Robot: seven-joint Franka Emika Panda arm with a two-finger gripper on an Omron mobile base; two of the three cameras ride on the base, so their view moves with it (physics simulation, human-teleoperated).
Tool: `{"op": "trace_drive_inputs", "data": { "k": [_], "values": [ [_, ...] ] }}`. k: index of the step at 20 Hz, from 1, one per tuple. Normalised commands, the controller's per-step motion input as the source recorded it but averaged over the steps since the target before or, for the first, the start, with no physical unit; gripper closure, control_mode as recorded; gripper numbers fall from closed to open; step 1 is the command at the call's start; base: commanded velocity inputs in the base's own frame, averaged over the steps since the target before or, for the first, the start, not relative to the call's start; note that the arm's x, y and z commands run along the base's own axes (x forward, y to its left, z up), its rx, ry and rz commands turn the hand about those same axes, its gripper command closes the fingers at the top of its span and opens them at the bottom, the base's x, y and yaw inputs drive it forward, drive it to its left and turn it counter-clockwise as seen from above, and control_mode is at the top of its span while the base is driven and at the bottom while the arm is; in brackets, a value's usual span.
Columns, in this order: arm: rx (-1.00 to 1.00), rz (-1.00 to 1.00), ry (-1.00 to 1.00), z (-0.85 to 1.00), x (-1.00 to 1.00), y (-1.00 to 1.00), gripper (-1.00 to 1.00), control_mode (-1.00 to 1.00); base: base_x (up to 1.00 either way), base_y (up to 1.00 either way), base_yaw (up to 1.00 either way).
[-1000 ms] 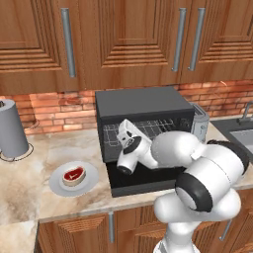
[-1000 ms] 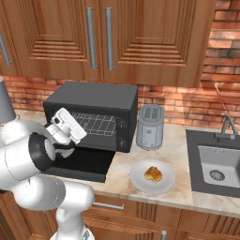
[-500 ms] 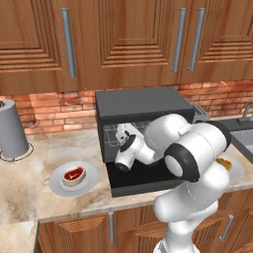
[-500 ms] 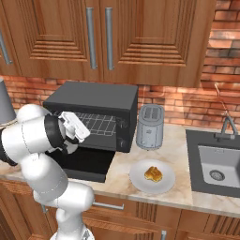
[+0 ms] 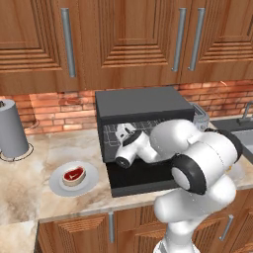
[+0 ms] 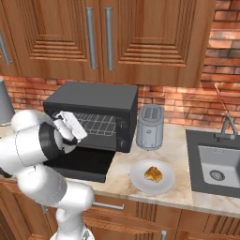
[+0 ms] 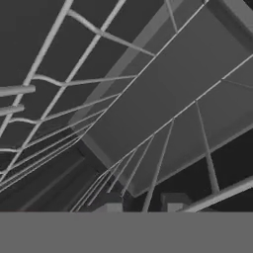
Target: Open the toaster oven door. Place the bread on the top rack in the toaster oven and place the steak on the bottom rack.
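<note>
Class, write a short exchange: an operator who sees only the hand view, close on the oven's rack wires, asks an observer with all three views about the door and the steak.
Operator: Is the door down?
Observer: Yes. The door lies fully open, flat in front of the toaster oven.
Operator: Where is the steak?
Observer: The steak sits on a plate on the counter, left of the oven.
</note>
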Motion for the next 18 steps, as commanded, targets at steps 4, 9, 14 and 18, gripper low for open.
{"op": "trace_drive_inputs", "data": {
  "k": [4,9,14,18],
  "values": [
    [0.08,0.06,0.27,-0.01,-0.87,-0.02,1.00,-1.00,0.00,0.00,0.00],
    [0.08,0.06,0.31,-0.01,-0.94,-0.01,1.00,-1.00,0.00,0.00,0.00],
    [0.11,0.01,0.34,0.09,-0.90,0.00,1.00,-1.00,0.00,0.00,0.00],
    [0.04,-0.07,0.40,0.81,-0.18,0.00,1.00,-1.00,0.00,0.00,0.00]
  ]
}}
